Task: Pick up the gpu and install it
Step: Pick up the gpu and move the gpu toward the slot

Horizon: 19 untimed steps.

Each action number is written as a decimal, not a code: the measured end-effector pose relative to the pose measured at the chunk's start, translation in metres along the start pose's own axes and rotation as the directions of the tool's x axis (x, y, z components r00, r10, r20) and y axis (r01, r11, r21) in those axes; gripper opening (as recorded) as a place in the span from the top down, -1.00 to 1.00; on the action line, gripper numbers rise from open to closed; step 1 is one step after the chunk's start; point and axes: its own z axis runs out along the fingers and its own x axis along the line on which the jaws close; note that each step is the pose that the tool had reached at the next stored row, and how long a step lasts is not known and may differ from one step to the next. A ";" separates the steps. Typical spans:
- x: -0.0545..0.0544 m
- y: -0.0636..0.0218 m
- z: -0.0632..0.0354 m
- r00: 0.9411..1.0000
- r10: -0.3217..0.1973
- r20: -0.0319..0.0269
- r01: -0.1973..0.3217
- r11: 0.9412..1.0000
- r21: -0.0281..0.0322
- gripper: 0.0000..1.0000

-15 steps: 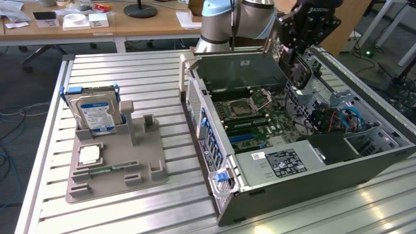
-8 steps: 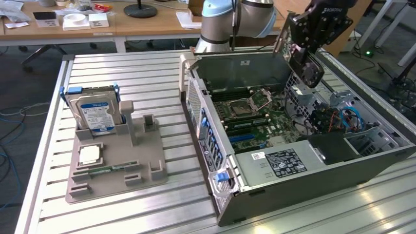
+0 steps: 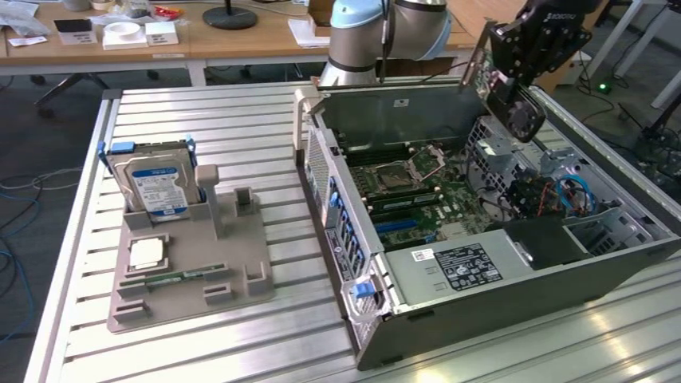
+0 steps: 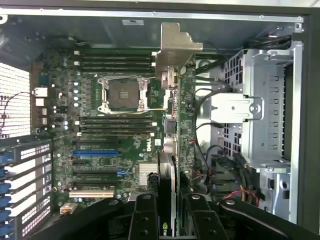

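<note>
While the gripper [image 3: 509,73] grips the gpu [image 3: 481,68] edge-on between partly closed fingers [image 4: 145,220], the card hangs at two o'clock in the exterior view, above the motherboard [image 3: 426,191] of the open computer case [image 3: 511,307], its silver bracket [image 4: 175,45] pointing toward the case's far wall.

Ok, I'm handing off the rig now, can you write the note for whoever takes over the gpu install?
Gripper: shut on the gpu, which it holds edge-on.
Position: the gpu hangs above the motherboard of the open computer case, touching no slot.
Done: the gpu is picked up and over the case.
Left: the gpu is not yet seated in a slot.
</note>
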 end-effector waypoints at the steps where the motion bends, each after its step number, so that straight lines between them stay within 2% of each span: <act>1: -0.002 0.0000 0.0000 1.000 0.000 0.000 0.000 1.000 0.000 0.47; 7: -0.011 0.0001 0.0003 1.000 0.000 0.000 0.000 1.000 0.000 0.47; 15: -0.032 0.0003 0.0008 1.000 0.000 0.000 0.000 1.000 0.000 0.47; 19: -0.034 0.0004 0.0009 1.000 0.000 0.000 0.000 1.000 0.000 0.47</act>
